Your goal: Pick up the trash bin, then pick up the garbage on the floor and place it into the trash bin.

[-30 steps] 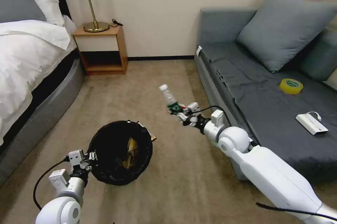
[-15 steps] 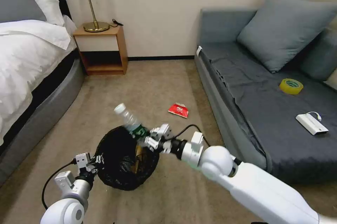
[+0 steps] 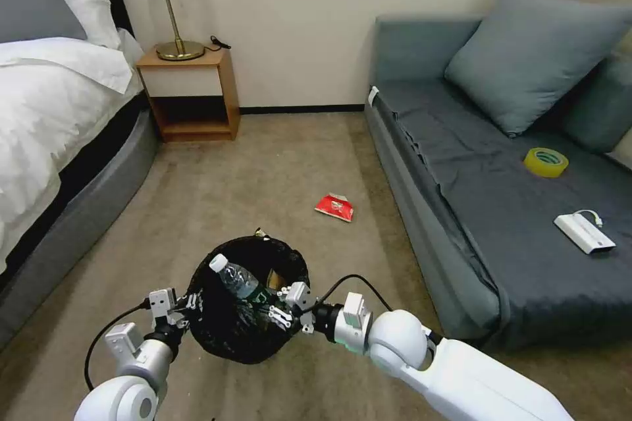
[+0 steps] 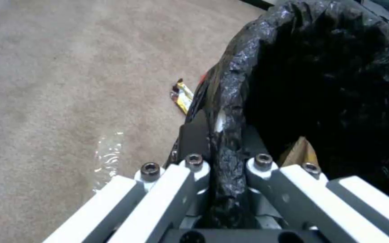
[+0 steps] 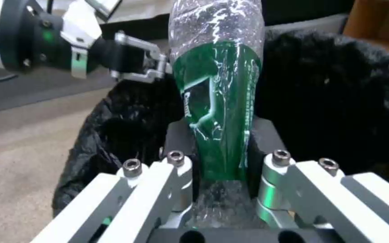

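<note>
The black mesh trash bin [image 3: 224, 329] with its black liner hangs low over the carpet, its rim [image 4: 226, 111] pinched by my left gripper [image 3: 187, 306], which is shut on it. Over the bin's mouth my right gripper [image 3: 273, 302] is shut on the garbage in hand, a clear bottle [image 3: 236, 279] with a green label [image 5: 217, 111]. Brown paper [image 4: 300, 153] lies inside the bin. A flat red packet [image 3: 334, 206] lies on the floor beyond the bin, near the sofa. A brown-gold wrapper [image 4: 182, 96] lies on the carpet beside the bin.
A grey sofa [image 3: 461, 210] stands at the right with a yellow tape roll [image 3: 546, 161] and a white box with a cable [image 3: 584, 232] on it. A bed [image 3: 59, 124] is at the left, a wooden nightstand [image 3: 191, 88] with a lamp behind. Open carpet lies between.
My right arm swung left and down, carrying the bottle from beside the sofa to over the bin's mouth. The left gripper with the bin shifted slightly right. The red packet came into sight.
</note>
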### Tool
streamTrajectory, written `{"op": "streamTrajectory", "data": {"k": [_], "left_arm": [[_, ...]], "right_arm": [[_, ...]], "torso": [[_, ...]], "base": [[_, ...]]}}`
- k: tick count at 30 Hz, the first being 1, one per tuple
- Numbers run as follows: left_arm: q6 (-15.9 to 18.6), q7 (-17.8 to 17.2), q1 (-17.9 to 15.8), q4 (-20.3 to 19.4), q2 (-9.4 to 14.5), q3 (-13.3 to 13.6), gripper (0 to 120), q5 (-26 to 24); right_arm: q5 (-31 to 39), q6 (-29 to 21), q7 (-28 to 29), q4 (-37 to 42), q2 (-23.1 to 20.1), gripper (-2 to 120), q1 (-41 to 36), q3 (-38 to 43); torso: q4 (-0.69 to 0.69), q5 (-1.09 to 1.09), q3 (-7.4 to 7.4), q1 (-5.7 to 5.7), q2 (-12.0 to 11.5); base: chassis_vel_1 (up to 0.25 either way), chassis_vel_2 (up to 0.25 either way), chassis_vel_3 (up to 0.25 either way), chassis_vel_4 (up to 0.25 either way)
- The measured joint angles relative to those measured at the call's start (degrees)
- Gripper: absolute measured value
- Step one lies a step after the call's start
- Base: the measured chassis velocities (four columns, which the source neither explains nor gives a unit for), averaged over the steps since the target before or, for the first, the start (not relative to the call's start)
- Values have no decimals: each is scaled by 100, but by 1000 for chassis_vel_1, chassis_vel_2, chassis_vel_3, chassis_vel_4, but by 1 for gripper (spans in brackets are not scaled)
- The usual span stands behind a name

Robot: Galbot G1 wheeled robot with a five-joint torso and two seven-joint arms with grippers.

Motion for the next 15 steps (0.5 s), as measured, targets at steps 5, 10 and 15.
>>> {"op": "streamTrajectory", "data": {"k": [5, 10, 15], "left_arm": [[68, 17, 86, -143, -13, -10, 4, -13], [87, -1, 109, -205, 8, -15, 4, -19], [73, -120, 12, -215, -91, 3, 4, 32]], "right_arm": [[-136, -38, 20, -54, 52, 26, -195, 27], [-165, -150, 161, 67, 73, 45, -428, 217], [-285, -173, 203, 290, -85, 63, -629, 500]], "torso": [[-1, 1, 1, 0, 0], [0, 0, 0, 0, 0], [0, 0, 0, 0, 0]], "base": [[0, 0, 0, 0], [0, 0, 0, 0], [0, 0, 0, 0]]}}
